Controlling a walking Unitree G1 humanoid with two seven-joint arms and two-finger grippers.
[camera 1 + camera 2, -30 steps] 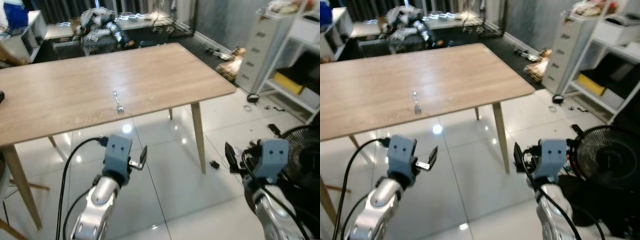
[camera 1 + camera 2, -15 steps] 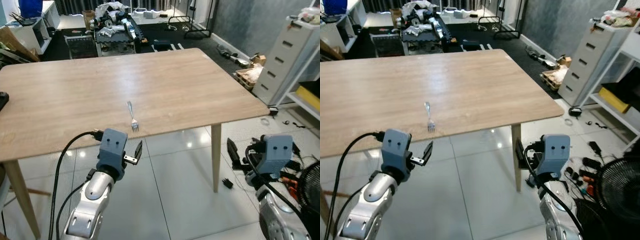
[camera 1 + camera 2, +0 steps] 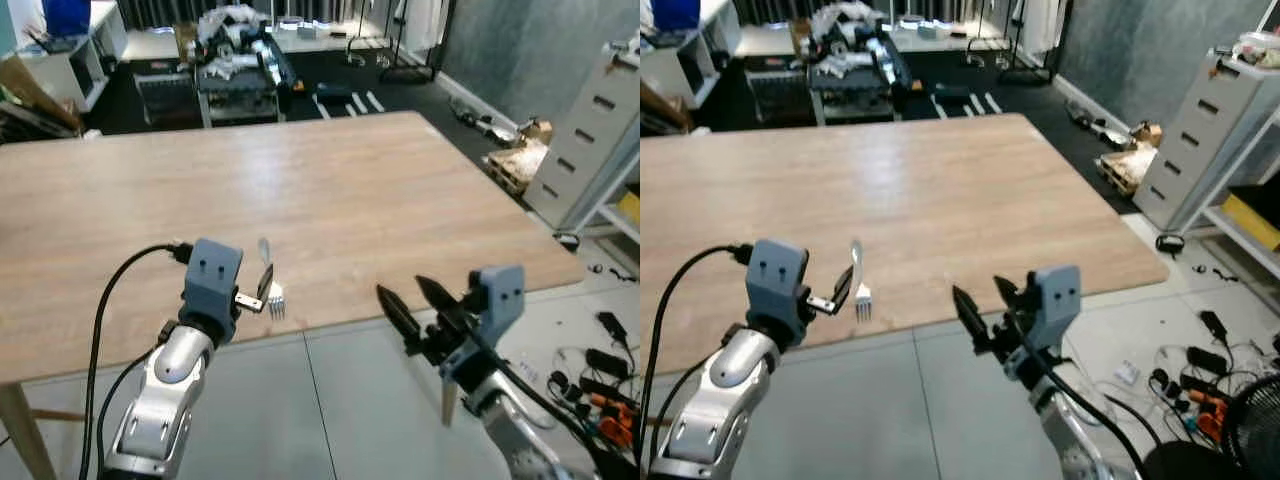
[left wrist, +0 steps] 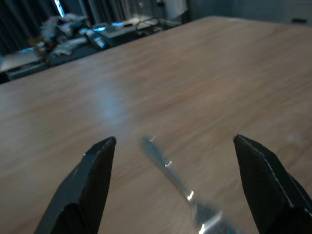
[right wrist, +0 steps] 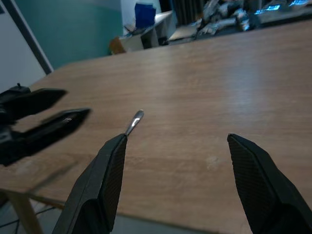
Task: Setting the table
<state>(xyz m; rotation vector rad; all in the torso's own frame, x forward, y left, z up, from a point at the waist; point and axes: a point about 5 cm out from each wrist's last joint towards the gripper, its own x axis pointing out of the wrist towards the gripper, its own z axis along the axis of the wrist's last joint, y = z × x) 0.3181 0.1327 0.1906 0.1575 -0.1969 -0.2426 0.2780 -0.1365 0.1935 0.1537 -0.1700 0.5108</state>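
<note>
Fork (image 3: 270, 285) is lying near the wooden table's (image 3: 400, 190) front edge as you are bringing both spread-fingered, empty grippers up to it, left gripper (image 3: 262, 287) seemingly just beside the handle, right gripper (image 3: 402, 303) newly raised, suggesting pickup is next.

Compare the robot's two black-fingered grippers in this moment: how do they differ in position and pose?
The left gripper hovers over the wooden table by the silver fork; the right gripper sits off the table's near edge. Left points forward, right points across toward the fork. Both are open and empty.
</note>
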